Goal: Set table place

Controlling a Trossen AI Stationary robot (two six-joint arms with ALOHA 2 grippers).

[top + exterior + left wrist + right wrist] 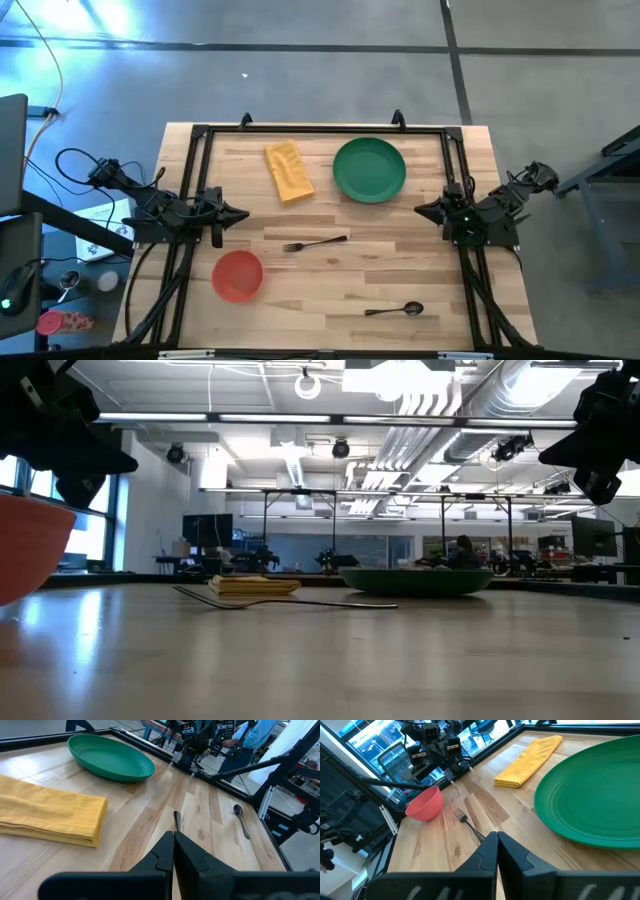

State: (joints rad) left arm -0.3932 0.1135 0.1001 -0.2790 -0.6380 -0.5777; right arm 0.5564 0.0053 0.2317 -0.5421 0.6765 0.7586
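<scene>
A green plate (369,169) lies flat near the table's far edge, with a folded yellow napkin (288,171) to its left. A dark fork (315,243) lies mid-table. The red bowl (237,275) sits near the left front, and a dark spoon (395,310) near the right front. My left gripper (243,214) hovers shut above the table's left side, just beyond the bowl. My right gripper (419,209) hovers shut at the right side, near the plate's right rim. Its wrist view shows the plate (592,800), napkin (530,759), bowl (426,804) and fork (469,822).
A thin black frame (320,129) edges the pale wooden table (340,280). Bare wood lies between fork, bowl and spoon. Cables and equipment sit off the table's left side (60,250). A person (252,735) shows beyond the table in the left wrist view.
</scene>
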